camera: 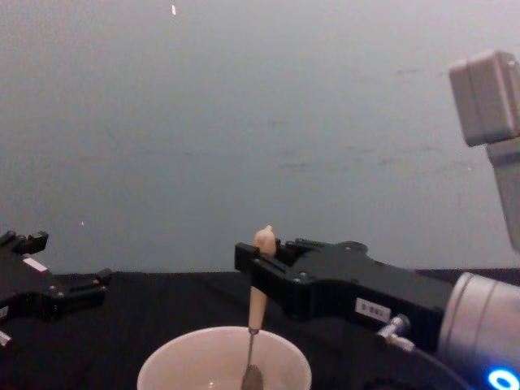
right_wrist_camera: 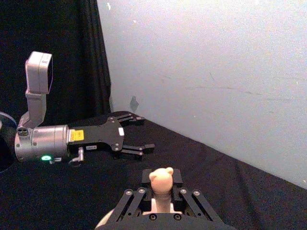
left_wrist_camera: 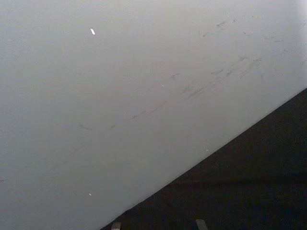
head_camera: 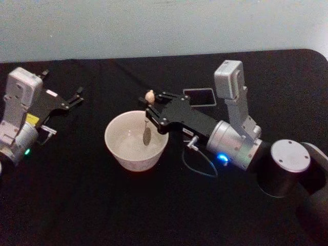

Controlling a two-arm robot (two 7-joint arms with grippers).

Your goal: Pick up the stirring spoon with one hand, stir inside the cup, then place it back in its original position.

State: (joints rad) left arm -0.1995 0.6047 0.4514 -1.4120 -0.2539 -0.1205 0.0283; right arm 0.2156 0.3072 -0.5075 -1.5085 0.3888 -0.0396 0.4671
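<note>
Black 2-fingered hand (head_camera: 152,110) on a silver-grey wrist, the robot's right gripper, reaches in from the right side of the black worktop (head_camera: 102,215). It is poised just above the right part of the cup's rim. Its fingers are closed on the cream-beige handle of the stirring spoon (head_camera: 150,96), pinching it just below the knobby tip.

The spoon hangs almost upright. In the chest view its handle (camera: 257,296) drops from the hand (camera: 256,264) to a thin metal shaft, and the small metal bowl sits below the rim, inside the cup (camera: 162,366). Whether the spoon's bowl touches the bottom cannot be told. The right wrist view looks down on the rounded tip (right_wrist_camera: 161,181), which stands up between the hand's fingers (right_wrist_camera: 161,191).

The cup (head_camera: 115,148), wide and cream-white, stands upright near the middle of the worktop, well in from the far edge. A dark square holder box (head_camera: 199,96) lies beyond the hand, nearer the far edge and apart from the cup.

The left gripper (head_camera: 76,98) rests near the worktop's left edge, well apart from the cup, with its 2 fingers spread and nothing between them (right_wrist_camera: 144,134). A pale wall (camera: 260,122) rises behind the far edge.
</note>
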